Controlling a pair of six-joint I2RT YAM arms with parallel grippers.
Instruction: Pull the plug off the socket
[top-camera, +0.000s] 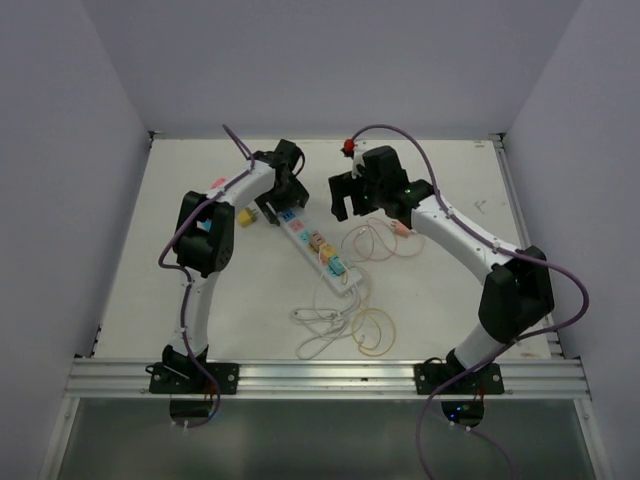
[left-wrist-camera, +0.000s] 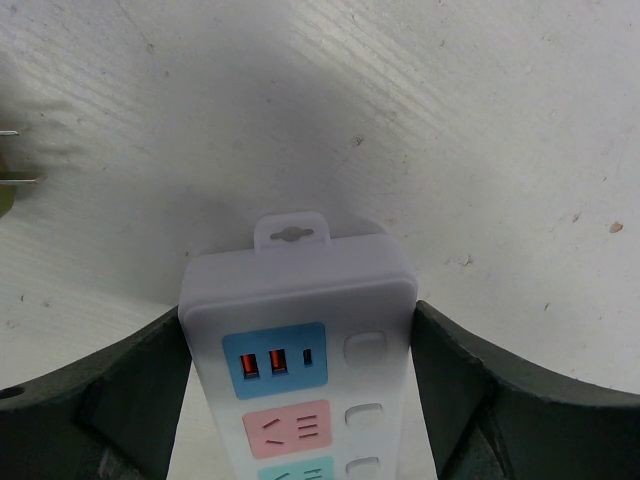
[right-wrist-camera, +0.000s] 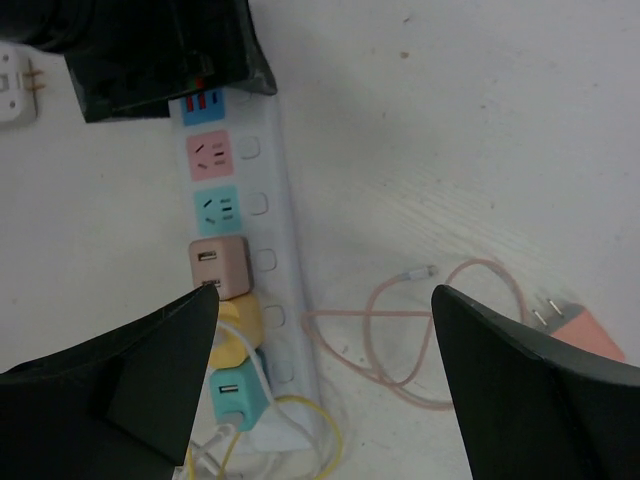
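Between the fingers of the left gripper, the socket sat clamped by its end. The right gripper hung wide and empty above its plugs. A white table lay beneath, pale walls around.

You've got a pale off-white table, scuffed and speckled close up. Plain white panels box it in: left wall, back wall, right wall. A ribbed metal rail runs along your near edge, with a dark glossy strip below it. Light is even and soft, shadows faint.
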